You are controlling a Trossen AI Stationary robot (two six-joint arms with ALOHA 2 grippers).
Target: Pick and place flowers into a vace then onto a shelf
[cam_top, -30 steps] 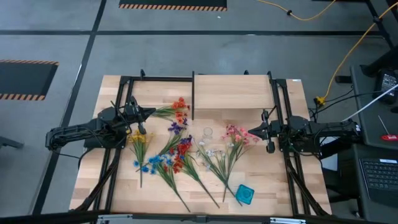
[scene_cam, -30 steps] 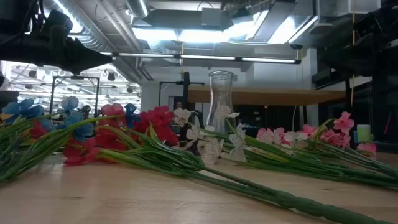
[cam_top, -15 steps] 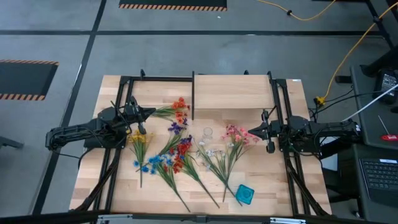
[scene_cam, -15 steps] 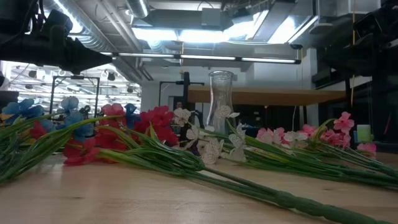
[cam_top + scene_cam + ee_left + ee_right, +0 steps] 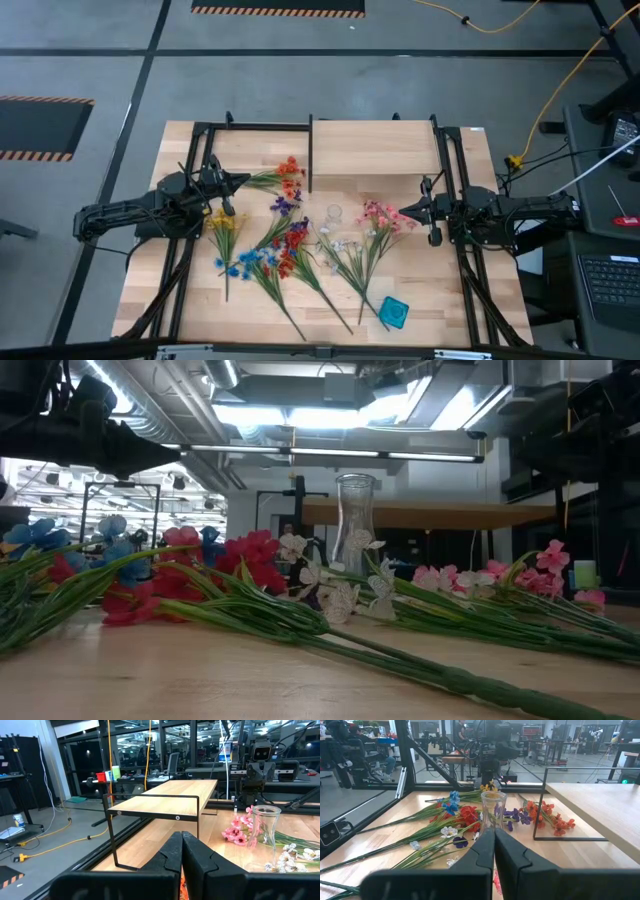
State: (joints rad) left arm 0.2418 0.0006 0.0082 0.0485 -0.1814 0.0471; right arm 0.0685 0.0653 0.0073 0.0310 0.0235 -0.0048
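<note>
Several flower sprays (image 5: 300,255) lie flat on the tabletop: orange (image 5: 288,175), purple (image 5: 285,206), yellow (image 5: 226,222), red and blue (image 5: 270,258), white (image 5: 345,247) and pink (image 5: 378,216) blooms on long green stems. A clear glass vase (image 5: 333,214) stands upright among them, also seen in the low view (image 5: 354,512) and both wrist views (image 5: 263,831) (image 5: 493,810). The pale wood shelf (image 5: 374,149) on black posts stands at the far side (image 5: 167,804). My left gripper (image 5: 243,181) hovers shut at the left, near the orange blooms. My right gripper (image 5: 402,209) hovers shut at the right, beside the pink blooms.
A small teal square container (image 5: 394,312) sits near the table's near right corner. Black frame rails (image 5: 190,250) run along both sides of the tabletop. Bare wood lies near the table's near left edge (image 5: 170,300).
</note>
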